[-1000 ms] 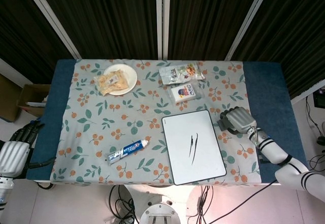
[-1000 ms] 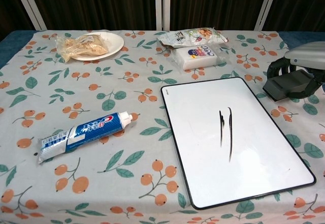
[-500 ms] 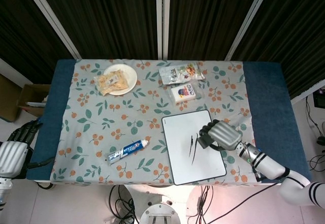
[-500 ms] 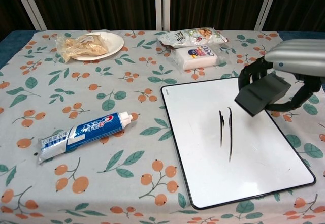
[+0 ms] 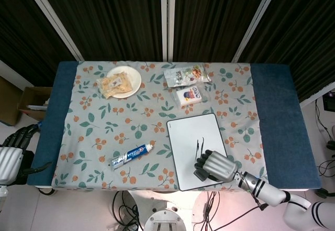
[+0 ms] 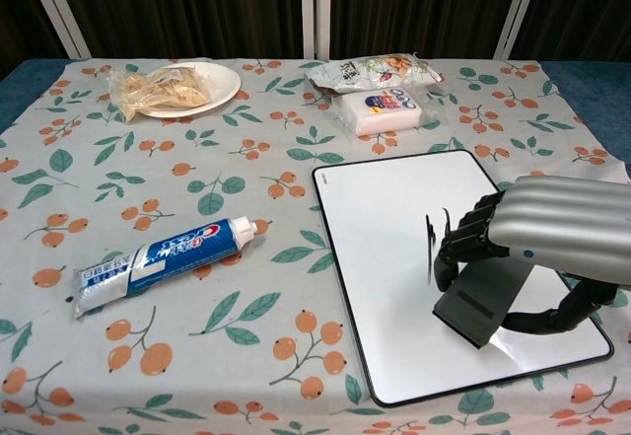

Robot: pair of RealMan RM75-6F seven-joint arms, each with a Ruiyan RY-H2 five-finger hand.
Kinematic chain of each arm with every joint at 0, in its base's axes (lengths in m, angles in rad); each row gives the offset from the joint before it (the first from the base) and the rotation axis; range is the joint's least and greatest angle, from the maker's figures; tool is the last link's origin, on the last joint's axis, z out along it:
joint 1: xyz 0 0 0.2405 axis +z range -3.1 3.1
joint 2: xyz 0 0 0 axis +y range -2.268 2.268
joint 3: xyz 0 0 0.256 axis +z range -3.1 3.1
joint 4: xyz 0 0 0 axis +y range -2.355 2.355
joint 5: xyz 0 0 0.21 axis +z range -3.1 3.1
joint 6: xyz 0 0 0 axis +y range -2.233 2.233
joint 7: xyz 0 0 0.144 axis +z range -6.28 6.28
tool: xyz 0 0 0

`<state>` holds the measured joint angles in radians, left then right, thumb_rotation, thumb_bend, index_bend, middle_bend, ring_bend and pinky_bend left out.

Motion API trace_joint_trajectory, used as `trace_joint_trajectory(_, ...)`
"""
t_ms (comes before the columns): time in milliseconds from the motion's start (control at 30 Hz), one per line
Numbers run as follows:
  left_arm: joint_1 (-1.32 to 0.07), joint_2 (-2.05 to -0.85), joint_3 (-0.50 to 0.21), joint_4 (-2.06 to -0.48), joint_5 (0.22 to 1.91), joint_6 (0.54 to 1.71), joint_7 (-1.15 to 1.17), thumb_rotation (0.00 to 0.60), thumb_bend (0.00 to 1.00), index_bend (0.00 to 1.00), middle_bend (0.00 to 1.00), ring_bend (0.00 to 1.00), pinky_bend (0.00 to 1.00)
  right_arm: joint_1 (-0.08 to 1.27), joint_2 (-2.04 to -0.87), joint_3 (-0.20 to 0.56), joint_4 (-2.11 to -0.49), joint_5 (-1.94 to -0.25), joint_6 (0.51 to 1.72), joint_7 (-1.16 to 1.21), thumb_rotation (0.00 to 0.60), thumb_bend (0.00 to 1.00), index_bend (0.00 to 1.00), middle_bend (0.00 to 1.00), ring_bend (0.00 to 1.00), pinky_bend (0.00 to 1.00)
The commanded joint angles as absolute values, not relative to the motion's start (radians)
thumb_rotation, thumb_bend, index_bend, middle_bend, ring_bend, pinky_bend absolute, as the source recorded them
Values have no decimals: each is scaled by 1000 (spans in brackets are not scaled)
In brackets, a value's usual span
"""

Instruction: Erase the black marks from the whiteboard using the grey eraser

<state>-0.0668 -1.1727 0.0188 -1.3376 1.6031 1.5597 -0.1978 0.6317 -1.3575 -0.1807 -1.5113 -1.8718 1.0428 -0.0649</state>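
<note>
A: Where is the grey eraser [image 6: 485, 294] sitting?

B: The right robot hand [image 6: 537, 243] is gripping it over the near right part of the whiteboard [image 6: 394, 257], just right of the black marks [image 6: 431, 237].

A: And the left robot hand [image 5: 11, 155]?

B: It is hanging off the desk's [image 5: 52, 126] left edge, holding nothing, fingers apart. A toothpaste tube [image 6: 163, 259] is lying left of the whiteboard.
</note>
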Motion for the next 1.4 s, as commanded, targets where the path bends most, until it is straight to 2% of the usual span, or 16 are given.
trace_joint_trajectory(33, -67, -1175, 20, -1334, 1604, 1559, -200, 248, 35, 95, 68, 78, 187, 613, -1390, -176, -1485, -1876, 1066, -93, 600, 339, 716, 595, 463, 540)
trace_joint_trajectory(500, -62, -1180, 19, -1319, 1600, 1558, -218, 249, 35, 95, 68, 79, 187, 627, -1435, -143, -1485, -1830, 992, -216, 600, 340, 719, 597, 463, 540)
trace_joint_trajectory(1400, -47, -1170, 17, -1295, 1595, 1575, -255, 245, 35, 95, 68, 79, 187, 724, -1563, 58, -1365, -1537, 823, -340, 600, 343, 711, 593, 461, 540)
